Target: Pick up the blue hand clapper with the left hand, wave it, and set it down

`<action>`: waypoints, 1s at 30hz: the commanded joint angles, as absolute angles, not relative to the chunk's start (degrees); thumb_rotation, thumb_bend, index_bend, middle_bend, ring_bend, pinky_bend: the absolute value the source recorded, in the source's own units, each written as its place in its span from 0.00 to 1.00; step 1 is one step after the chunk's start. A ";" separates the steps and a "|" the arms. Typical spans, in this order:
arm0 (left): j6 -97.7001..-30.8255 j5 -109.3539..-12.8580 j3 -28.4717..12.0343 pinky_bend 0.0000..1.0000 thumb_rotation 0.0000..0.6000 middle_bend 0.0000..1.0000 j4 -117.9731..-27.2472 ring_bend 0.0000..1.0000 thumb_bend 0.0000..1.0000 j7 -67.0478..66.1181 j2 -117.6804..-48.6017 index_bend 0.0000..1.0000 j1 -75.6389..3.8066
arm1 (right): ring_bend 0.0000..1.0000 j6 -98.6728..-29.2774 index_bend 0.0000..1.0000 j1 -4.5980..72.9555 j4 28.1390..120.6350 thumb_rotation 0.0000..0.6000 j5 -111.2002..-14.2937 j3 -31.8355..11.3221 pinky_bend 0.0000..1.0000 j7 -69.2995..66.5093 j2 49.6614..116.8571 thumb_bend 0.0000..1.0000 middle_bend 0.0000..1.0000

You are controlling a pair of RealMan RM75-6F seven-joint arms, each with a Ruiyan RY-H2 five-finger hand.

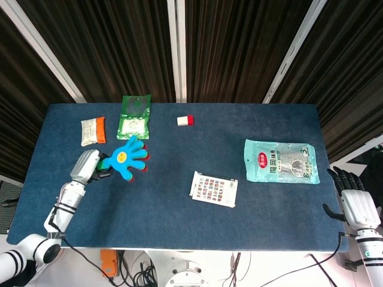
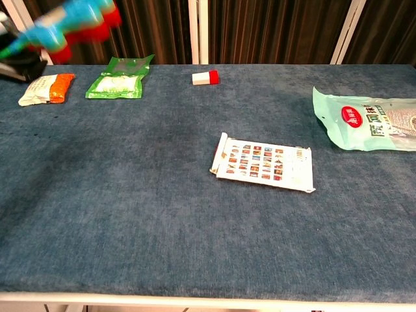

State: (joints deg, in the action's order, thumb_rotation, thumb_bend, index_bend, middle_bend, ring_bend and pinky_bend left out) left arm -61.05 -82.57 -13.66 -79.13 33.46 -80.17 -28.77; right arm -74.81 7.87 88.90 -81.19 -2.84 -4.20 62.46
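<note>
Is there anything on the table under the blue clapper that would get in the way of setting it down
Nothing visible does. The left hand holds the blue hand clapper over bare cloth; the green packet and orange-white packet lie farther back.

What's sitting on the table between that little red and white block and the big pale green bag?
Nothing: in the head view only bare blue table separates the block from the bag. The sticker sheet lies nearer the robot, off that line.

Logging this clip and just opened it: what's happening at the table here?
The left hand holds the blue hand clapper raised above the blue table, near the green packet; in the chest view it is blurred, which suggests a wave under way. It has not been set down. The right hand sits off the table's edge, holding nothing.
</note>
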 commanded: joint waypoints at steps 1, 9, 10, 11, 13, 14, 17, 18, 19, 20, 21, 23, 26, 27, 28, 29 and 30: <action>-58.49 -82.52 -21.51 1.00 1.00 1.00 -86.48 1.00 0.82 108.99 -73.32 1.00 -25.53 | 0.00 -74.69 0.00 7.93 88.86 1.00 -81.13 -2.83 0.00 -4.14 62.58 0.21 0.00; -58.63 -85.80 -16.78 1.00 1.00 1.00 -81.82 1.00 0.81 93.23 -74.57 1.00 -27.72 | 0.00 -74.67 0.00 7.96 88.95 1.00 -81.18 -2.77 0.00 -3.75 62.73 0.21 0.00; -58.83 -86.89 -15.63 1.00 1.00 1.00 -80.79 1.00 0.81 85.68 -75.14 1.00 -28.28 | 0.00 -74.66 0.00 7.95 88.94 1.00 -81.12 -2.79 0.00 -3.76 62.71 0.21 0.00; -58.92 -88.09 -14.62 1.00 1.00 1.00 -79.92 1.00 0.81 79.36 -75.53 1.00 -28.79 | 0.00 -74.66 0.00 7.95 88.94 1.00 -81.09 -2.81 0.00 -3.77 62.69 0.21 0.00; -57.92 -91.95 -11.62 1.00 1.00 1.00 -77.36 1.00 0.81 62.37 -75.97 1.00 -30.41 | 0.00 -74.70 0.00 7.92 88.90 1.00 -81.08 -2.81 0.00 -3.84 62.67 0.21 0.00; -57.03 -93.60 -10.32 1.00 1.00 1.00 -76.18 1.00 0.81 54.15 -76.08 1.00 -31.17 | 0.00 -74.71 0.00 7.90 88.87 1.00 -81.06 -2.81 0.00 -3.89 62.67 0.21 0.00; -53.55 -96.52 -7.36 1.00 1.00 1.00 -73.60 1.00 0.81 26.55 -77.19 1.00 -32.83 | 0.00 -74.58 0.00 7.87 88.75 1.00 -80.93 -2.78 0.00 -4.01 62.66 0.21 0.00; -52.49 -96.33 -6.89 1.00 1.00 1.00 -73.64 1.00 0.81 20.17 -77.65 1.00 -32.98 | 0.00 -74.54 0.00 7.86 88.70 1.00 -80.91 -2.77 0.00 -4.07 62.67 0.21 0.00; -51.38 -95.62 -6.53 1.00 1.00 1.00 -73.90 1.00 0.81 13.36 -78.32 1.00 -33.07 | 0.00 -74.51 0.00 7.86 88.66 1.00 -80.91 -2.74 0.00 -4.16 62.68 0.21 0.00; -50.75 -95.00 -6.32 1.00 1.00 1.00 -74.03 1.00 0.81 9.13 -78.78 1.00 -33.08 | 0.00 -74.50 0.00 7.85 88.62 1.00 -80.93 -2.73 0.00 -4.22 62.68 0.21 0.00; -50.02 -94.38 -6.06 1.00 1.00 1.00 -74.20 1.00 0.81 5.56 -79.05 1.00 -33.15 | 0.00 -74.50 0.00 7.82 88.57 1.00 -80.95 -2.70 0.00 -4.28 62.67 0.21 0.00; -48.62 -92.85 -5.73 1.00 1.00 1.00 -74.96 1.00 0.81 -0.68 -79.08 1.00 -33.41 | 0.00 -74.56 0.00 7.76 88.48 1.00 -80.96 -2.68 0.00 -4.39 62.59 0.21 0.00; -48.30 -90.49 -5.95 1.00 1.00 1.00 -76.55 1.00 0.81 -5.69 -78.59 1.00 -33.47 | 0.00 -74.62 0.00 7.68 88.29 1.00 -80.72 -2.80 0.00 -4.64 62.53 0.21 0.00; -48.62 -89.76 -6.09 1.00 1.00 1.00 -77.08 1.00 0.81 -6.90 -78.39 1.00 -33.44 | 0.00 -74.53 0.00 7.70 88.22 1.00 -80.63 -2.83 0.00 -4.71 62.55 0.21 0.00; -48.87 -89.29 -6.14 1.00 1.00 1.00 -77.40 1.00 0.81 -7.65 -78.27 1.00 -33.43 | 0.00 -74.43 0.00 7.73 88.17 1.00 -80.60 -2.82 0.00 -4.75 62.58 0.21 0.00; -49.09 -88.94 -6.15 1.00 1.00 1.00 -77.65 1.00 0.81 -8.29 -78.18 1.00 -33.45 | 0.00 -74.33 0.00 7.77 88.15 1.00 -80.61 -2.79 0.00 -4.75 62.63 0.21 0.00; -49.31 -88.66 -6.10 1.00 1.00 1.00 -77.85 1.00 0.81 -8.78 -78.12 1.00 -33.48 | 0.00 -74.24 0.00 7.80 88.15 1.00 -80.64 -2.76 0.00 -4.73 62.68 0.21 0.00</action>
State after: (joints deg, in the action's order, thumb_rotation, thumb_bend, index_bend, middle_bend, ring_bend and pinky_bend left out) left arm -53.92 -88.82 -10.28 -78.11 42.28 -77.63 -31.05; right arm -74.25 7.79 88.16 -80.64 -2.76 -4.73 62.67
